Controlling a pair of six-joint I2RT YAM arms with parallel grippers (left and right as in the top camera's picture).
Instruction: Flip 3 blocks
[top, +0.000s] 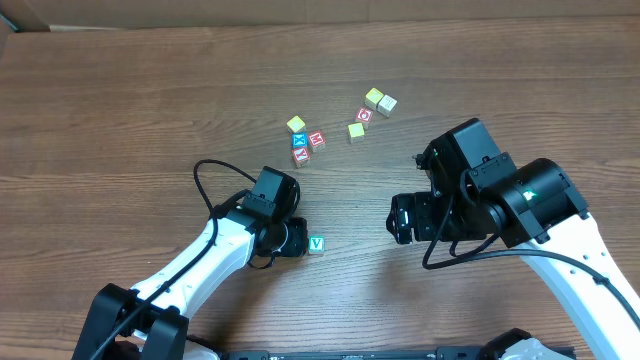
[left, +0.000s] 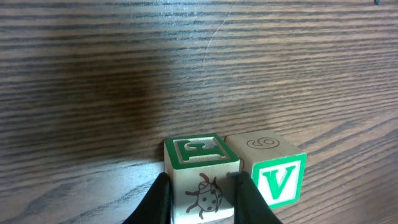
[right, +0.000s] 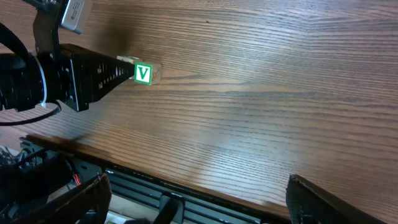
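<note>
The left hand (left: 202, 202) is nearly shut and empty, just short of a cream wooden cube with a green-framed top and a ladybird drawing (left: 200, 163), low on the brown wood-grain worktop (left: 186, 62). The green V wooden cube (left: 278, 178) touches its right side, so tipping that way looks blocked. The right hand (top: 400, 218) is wide open, empty, and farther off.

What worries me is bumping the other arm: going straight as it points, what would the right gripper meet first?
Likely bare table first; the right gripper aims at open wood. The V block and left gripper sit off to one side; depth unclear.
</note>
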